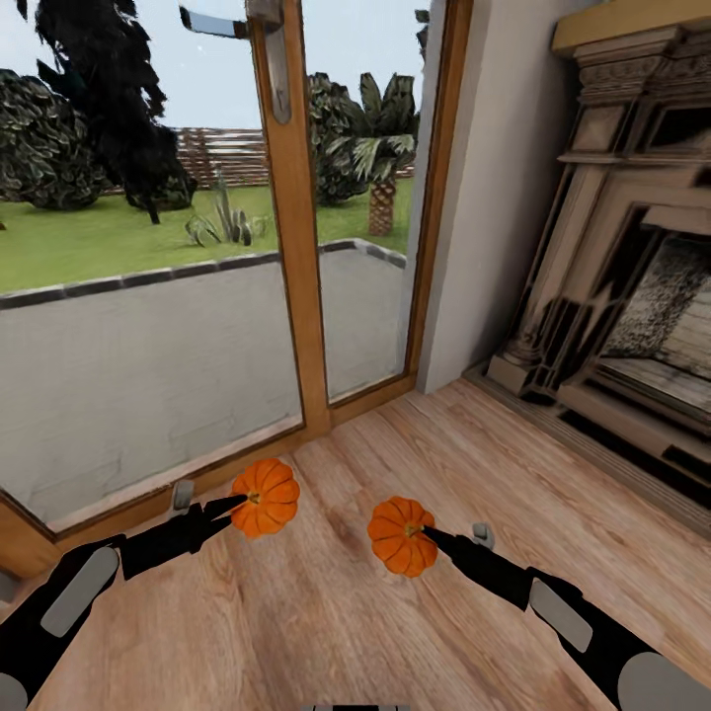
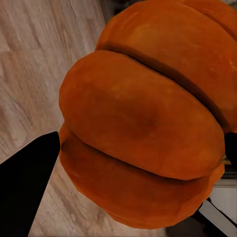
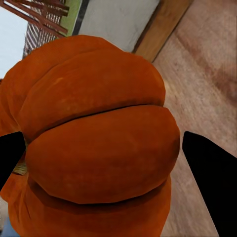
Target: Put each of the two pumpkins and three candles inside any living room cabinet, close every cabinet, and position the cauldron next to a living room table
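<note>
Both arms reach forward over the wooden floor (image 1: pixel 326 612), each carrying one orange pumpkin. The left tool (image 1: pixel 235 506) is clenched on the left pumpkin (image 1: pixel 265 497), its dark fingers pressed against the fruit's side; in the left wrist view this pumpkin (image 2: pixel 148 123) swells between one black finger (image 2: pixel 27 177) and a sliver of the other at the far edge of the picture. The right tool (image 1: pixel 427 534) grasps the right pumpkin (image 1: pixel 401 535) in the same way, and in the right wrist view that pumpkin (image 3: pixel 94 143) sits between the two black fingers (image 3: pixel 210 173), touching or nearly touching both. Taking the glass door (image 1: pixel 197 247) with its wooden frame as the landmark, the left pumpkin hangs just in front of the door's bottom rail, and the right pumpkin is a little further from the door, out over the planks. Beyond the door lie a paved terrace (image 1: pixel 148 365), lawn and trees. A stone fireplace (image 1: pixel 622 276) stands to the right of the door, past a pale wall (image 1: pixel 484 197), well apart from both pumpkins.
</note>
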